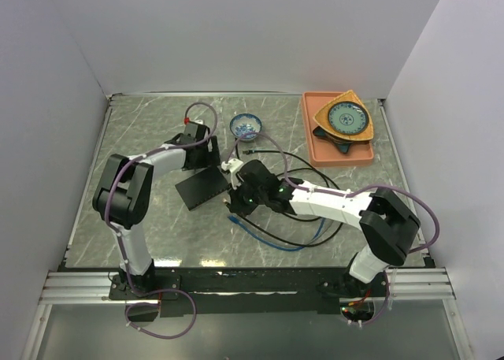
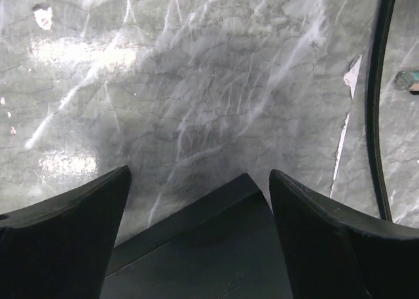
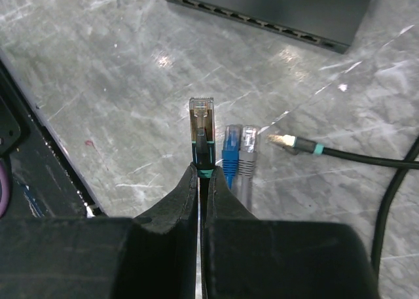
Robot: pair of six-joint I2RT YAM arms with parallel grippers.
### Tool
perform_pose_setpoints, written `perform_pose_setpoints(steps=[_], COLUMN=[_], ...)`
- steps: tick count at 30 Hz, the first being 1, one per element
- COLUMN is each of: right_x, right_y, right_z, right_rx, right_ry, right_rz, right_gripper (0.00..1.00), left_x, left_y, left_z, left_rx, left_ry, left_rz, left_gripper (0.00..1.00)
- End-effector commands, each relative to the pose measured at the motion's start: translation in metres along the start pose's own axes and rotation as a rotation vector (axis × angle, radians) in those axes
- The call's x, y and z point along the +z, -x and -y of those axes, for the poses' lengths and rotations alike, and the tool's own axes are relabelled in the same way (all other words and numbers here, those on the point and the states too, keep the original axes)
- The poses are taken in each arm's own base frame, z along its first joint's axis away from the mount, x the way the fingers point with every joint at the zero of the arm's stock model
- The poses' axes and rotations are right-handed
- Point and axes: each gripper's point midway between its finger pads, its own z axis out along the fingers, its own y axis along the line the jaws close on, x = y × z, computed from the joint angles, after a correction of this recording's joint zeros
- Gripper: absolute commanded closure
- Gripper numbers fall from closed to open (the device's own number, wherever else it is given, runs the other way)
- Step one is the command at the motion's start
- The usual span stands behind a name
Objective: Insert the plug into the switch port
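Clamping plug (image 3: pixel 201 125), right end effector (image 3: pixel 202 175) faces switch (image 3: pixel 288 4); left end effector (image 2: pixel 200 176) spread above it.

The top camera sits above and behind my arm bases (image 1: pixel 140 275), looking down over the table (image 1: pixel 142 139), the switch (image 1: pixel 203 187) small at mid-frame. My left wrist camera looks down through my left pincer (image 2: pixel 200 175), very close over one switch corner. My right wrist camera looks along my right pincer (image 3: pixel 203 175) and the plug (image 3: pixel 201 122) toward the switch's socket edge, farther off. All three share the switch.
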Motion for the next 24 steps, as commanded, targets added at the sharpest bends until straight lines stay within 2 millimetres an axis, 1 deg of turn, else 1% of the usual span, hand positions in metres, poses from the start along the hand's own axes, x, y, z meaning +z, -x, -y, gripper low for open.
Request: perform_pose_setpoints(steps=[1, 2, 3, 5, 6, 7, 11, 14, 15, 16, 19, 20, 22, 23, 24], right_x=[0.003, 0.004, 0.005, 0.007, 0.008, 0.008, 0.016, 0.018, 0.019, 0.020, 0.024, 0.025, 0.029, 0.030, 0.030], right_y=[0.018, 0.017, 0.015, 0.013, 0.012, 0.012, 0.007, 0.009, 0.008, 0.008, 0.007, 0.009, 0.005, 0.009, 0.008], right_z=[-0.014, -0.015, -0.016, -0.019, -0.021, -0.022, -0.029, -0.032, -0.035, -0.037, -0.045, -0.046, -0.051, -0.051, -0.053], right_rx=[-0.019, -0.021, -0.024, -0.026, -0.031, -0.034, -0.046, -0.050, -0.052, -0.052, -0.056, -0.055, -0.063, -0.066, -0.071], right_ry=[0.029, 0.032, 0.033, 0.037, 0.039, 0.041, 0.037, 0.036, 0.041, 0.042, 0.055, 0.053, 0.049, 0.039, 0.040], right_rz=[0.030, 0.026, 0.021, 0.016, 0.013, 0.014, -0.014, -0.018, -0.021, -0.022, -0.029, -0.030, -0.048, -0.041, -0.043], right_gripper=[1.00, 1.00, 1.00, 1.00, 1.00, 1.00, 1.00, 1.00, 1.00, 1.00, 1.00, 1.00, 1.00, 1.00, 1.00], left_x=[-0.008, -0.013, -0.014, -0.021, -0.022, -0.025, -0.038, -0.048, -0.050, -0.051, -0.057, -0.060, -0.063, -0.067, -0.071], left_y=[-0.034, -0.035, -0.044, -0.043, -0.049, -0.051, -0.053, -0.054, -0.053, -0.049, -0.041, -0.038, -0.035, -0.031, -0.027], left_z=[0.002, 0.005, 0.002, 0.002, 0.000, 0.000, -0.003, -0.005, -0.005, -0.012, -0.017, -0.017, -0.020, -0.020, -0.020], left_rx=[-0.048, -0.055, -0.068, -0.087, -0.099, -0.102, -0.137, -0.162, -0.170, -0.174, -0.185, -0.183, -0.185, -0.182, -0.180], left_ry=[-0.053, -0.077, -0.072, -0.077, -0.078, -0.081, -0.084, -0.081, -0.084, -0.052, -0.044, -0.051, -0.040, -0.039, -0.042], left_rz=[-0.081, -0.081, -0.097, -0.083, -0.090, -0.088, -0.071, -0.053, -0.047, -0.022, 0.005, 0.013, 0.019, 0.039, 0.053], left_gripper=[0.09, 0.10, 0.10, 0.10, 0.10, 0.10, 0.11, 0.10, 0.09, 0.08, 0.07, 0.07, 0.06, 0.05, 0.05])
